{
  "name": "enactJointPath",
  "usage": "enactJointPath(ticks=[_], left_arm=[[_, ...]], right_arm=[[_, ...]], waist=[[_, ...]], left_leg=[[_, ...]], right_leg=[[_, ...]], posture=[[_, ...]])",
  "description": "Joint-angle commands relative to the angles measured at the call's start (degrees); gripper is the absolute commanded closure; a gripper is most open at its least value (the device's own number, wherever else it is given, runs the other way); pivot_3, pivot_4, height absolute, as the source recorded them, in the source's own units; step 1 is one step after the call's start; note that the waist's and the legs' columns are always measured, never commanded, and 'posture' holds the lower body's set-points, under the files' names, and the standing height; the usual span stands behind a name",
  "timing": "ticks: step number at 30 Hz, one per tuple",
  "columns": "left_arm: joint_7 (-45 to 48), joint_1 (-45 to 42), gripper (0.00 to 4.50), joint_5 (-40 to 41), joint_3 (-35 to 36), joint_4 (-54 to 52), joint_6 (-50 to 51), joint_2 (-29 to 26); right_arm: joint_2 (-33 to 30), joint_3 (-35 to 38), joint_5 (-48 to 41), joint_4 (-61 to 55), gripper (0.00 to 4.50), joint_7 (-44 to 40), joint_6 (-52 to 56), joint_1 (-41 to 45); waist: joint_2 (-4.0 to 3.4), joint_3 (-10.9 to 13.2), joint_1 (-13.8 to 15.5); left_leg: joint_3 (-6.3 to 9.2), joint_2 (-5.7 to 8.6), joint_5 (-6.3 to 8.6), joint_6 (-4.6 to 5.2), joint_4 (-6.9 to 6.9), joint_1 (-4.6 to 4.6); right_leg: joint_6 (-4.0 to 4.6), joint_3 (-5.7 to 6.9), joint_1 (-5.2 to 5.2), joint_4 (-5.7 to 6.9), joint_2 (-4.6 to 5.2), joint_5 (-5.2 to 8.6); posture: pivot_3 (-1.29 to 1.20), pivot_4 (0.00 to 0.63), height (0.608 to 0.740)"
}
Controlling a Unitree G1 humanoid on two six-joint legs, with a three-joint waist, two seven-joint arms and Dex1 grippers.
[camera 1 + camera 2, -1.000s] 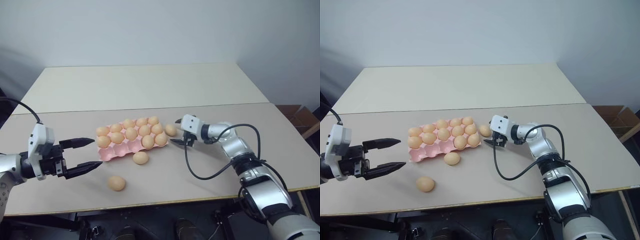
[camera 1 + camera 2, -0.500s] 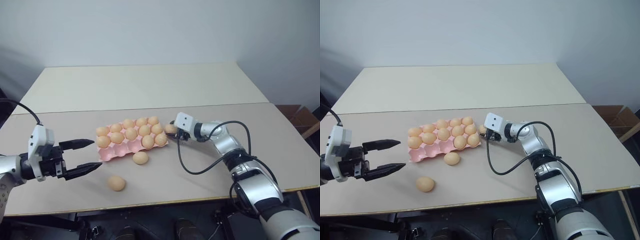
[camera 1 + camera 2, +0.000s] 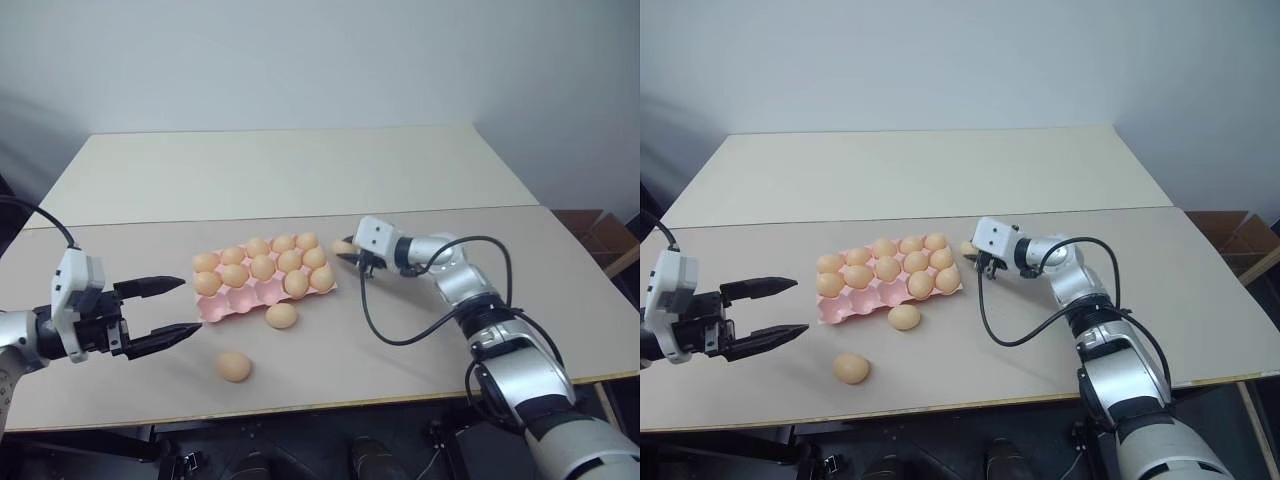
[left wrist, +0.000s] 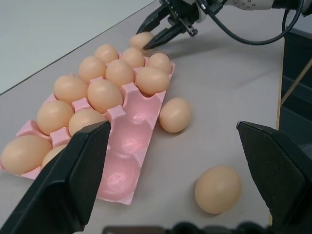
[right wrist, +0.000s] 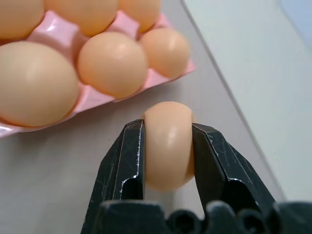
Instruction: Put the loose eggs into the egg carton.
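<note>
The pink egg carton (image 3: 246,299) lies mid-table with several tan eggs in its cups; a few cups along its near row are bare (image 4: 130,141). Just off its right end, my right gripper (image 3: 348,253) is shut on one loose egg (image 5: 168,146), held a little above the table. Two more loose eggs rest on the table: one (image 3: 281,316) against the carton's near edge, one (image 3: 233,366) closer to me. My left gripper (image 3: 194,305) hovers open and holds nothing, left of the carton, with its fingers (image 4: 68,180) pointing toward these eggs.
The right arm's black cable (image 3: 400,338) loops over the table to the right of the carton. A second table (image 3: 290,170) butts against the far side. The near table edge (image 3: 330,403) runs close in front of the nearest egg. Cardboard boxes (image 3: 600,235) stand at the right.
My right gripper has shut on the egg beside the carton's right end and lifted it slightly. The left gripper has stayed where it was, open.
</note>
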State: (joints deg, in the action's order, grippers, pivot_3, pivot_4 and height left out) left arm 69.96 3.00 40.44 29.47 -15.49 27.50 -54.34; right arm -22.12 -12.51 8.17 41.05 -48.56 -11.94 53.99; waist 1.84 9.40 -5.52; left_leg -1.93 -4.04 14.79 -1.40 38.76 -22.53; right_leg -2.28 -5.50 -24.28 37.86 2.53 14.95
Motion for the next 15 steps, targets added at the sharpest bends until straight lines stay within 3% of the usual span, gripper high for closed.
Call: enactJointPath(ticks=[1, 8, 15], left_arm=[[0.20, -0.69, 0.00, 0.09, 1.03, -0.70, -1.03, -0.79], [0.63, -1.52, 0.00, -0.05, 0.29, -0.14, -0.92, -0.94], [0.45, -0.93, 0.00, 0.03, 0.85, -0.86, -0.71, -0.79]], right_arm=[[-1.10, 3.31, -4.92, -12.27, 3.31, -1.69, 3.45, -0.98], [2.82, -0.54, -9.89, -33.90, 3.31, -4.55, 13.92, -7.16], [8.42, -8.78, -3.20, -32.10, 3.31, -0.52, 17.08, -7.56]], waist=[[0.00, 0.00, -0.04], [0.00, 0.00, 0.01], [0.00, 0.00, 0.09]], left_leg=[[0.01, 0.00, 0.00, 0.00, 0.00, -0.01], [0.03, -0.02, 0.00, 0.00, -0.01, 0.01], [0.03, -0.01, 0.00, 0.00, 0.01, 0.00]], right_leg=[[0.00, 0.00, -0.01, 0.00, 0.00, 0.00], [0.00, 0.01, -0.01, 0.04, -0.02, 0.00], [0.01, 0.04, -0.02, 0.04, -0.01, 0.01]], posture=[[0.00, 0.150, 0.740], [0.00, 0.150, 0.740], [0.00, 0.150, 0.740]])
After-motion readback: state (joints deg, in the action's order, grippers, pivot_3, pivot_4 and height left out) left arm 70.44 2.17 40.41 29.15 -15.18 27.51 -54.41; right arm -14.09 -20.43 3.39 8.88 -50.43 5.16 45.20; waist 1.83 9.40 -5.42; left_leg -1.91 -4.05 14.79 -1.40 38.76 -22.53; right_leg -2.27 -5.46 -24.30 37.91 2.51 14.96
